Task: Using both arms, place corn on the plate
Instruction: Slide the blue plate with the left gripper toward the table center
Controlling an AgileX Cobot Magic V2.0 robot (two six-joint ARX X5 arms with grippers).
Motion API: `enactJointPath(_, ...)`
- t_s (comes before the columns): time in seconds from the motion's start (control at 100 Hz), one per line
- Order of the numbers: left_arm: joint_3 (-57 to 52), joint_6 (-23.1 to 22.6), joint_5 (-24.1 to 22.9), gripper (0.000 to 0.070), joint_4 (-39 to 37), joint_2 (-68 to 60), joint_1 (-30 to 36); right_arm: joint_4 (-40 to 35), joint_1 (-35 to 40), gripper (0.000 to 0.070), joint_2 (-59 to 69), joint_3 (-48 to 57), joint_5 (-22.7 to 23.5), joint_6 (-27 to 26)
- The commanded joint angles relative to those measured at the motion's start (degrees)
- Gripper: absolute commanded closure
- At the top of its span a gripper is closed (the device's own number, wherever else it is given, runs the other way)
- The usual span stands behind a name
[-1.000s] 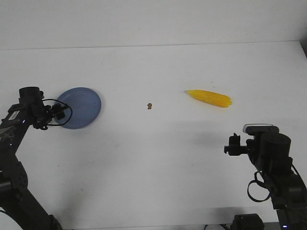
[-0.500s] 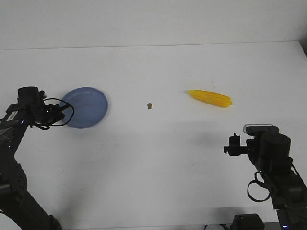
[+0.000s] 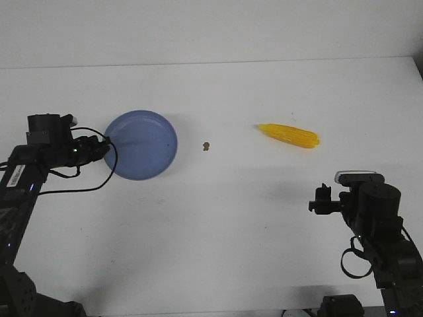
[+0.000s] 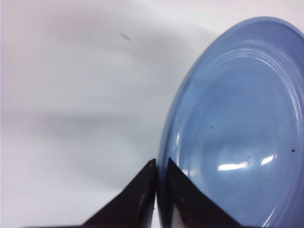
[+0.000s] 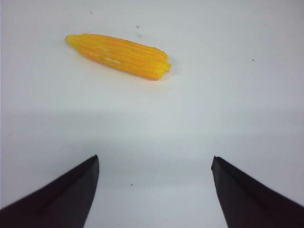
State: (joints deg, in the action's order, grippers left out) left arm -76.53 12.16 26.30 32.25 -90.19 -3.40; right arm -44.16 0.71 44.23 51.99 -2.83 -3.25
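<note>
The white tabletop carries everything in view; behind its far edge stands a plain pale wall.

My left arm reaches in from the left, and my left fingers are closed together on the near-left rim of the plate. In the left wrist view the two black tips pinch the blue rim with almost no gap, and the plate appears tilted up on edge against the white surface.

My right arm waits low at the right, its fingers spread wide and holding nothing; in the right wrist view the tips stand well apart over bare tabletop.

The corn lies flat on the right half of the tabletop, pointed end toward the plate, well apart from the plate and ahead of my right fingers. In the right wrist view the corn lies beyond the open tips, untouched.

Compared with half a second ago, the plate sits farther right, toward the centre, and looks larger and rounder; my left arm has moved with it. The corn and my right arm are unchanged.

A small brown speck lies between plate and corn.
</note>
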Motion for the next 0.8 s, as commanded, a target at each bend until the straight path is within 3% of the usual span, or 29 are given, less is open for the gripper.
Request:
enactJointPath(0.0,1.4,0.4,1.2,0.0693,0.2,1.2,1.7,0.4,0.0,0.0199,0.1,0.9,0.0,-0.4)
enactJointPath(0.25,11.5,0.4,4.2,0.0693,-1.0,5.3,9.9,0.4,0.0,0.0199,0.1,0.9,0.0,-0.4)
enactJointPath(0.47,18.6,0.4,4.2,0.0693,-5.5,5.2,15.9,0.4,0.0,0.0199,0.1,0.9,0.0,-0.4)
enactJointPath(0.79,20.7,1.1,4.2,0.0693,-8.8,5.1,21.6,0.4,0.0,0.0199,0.1,0.9,0.0,-0.4)
